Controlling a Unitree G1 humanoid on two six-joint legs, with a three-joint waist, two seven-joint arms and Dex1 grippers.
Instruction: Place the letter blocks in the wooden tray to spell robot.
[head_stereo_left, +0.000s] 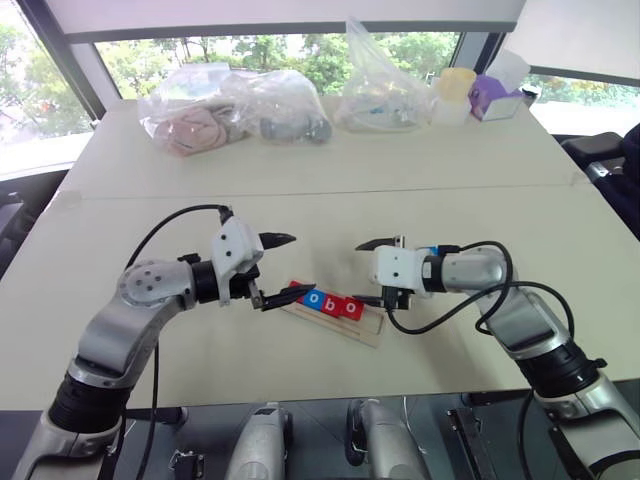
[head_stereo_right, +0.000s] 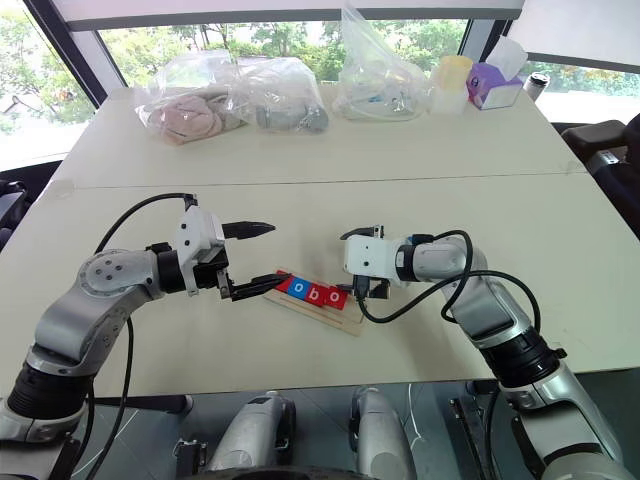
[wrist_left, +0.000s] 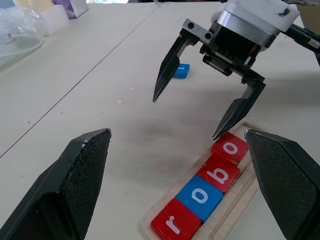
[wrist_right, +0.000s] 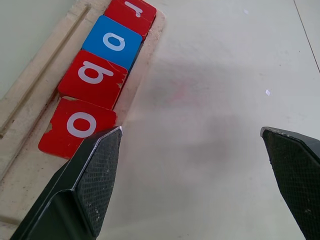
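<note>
Wooden tray (head_stereo_left: 368, 327) (four letter blocks (wrist_left: 200, 196) inside) lies between both spread, empty hands (head_stereo_left: 278, 268) (head_stereo_left: 369, 272).

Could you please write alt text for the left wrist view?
Four tiles reading r, o, b, o lie in the tray, with the open right gripper above. A blue tile lies apart on the table.

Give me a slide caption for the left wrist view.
Open right gripper above pale wooden tray holding four letter tiles, "robo"; blue tile waits behind.
</note>
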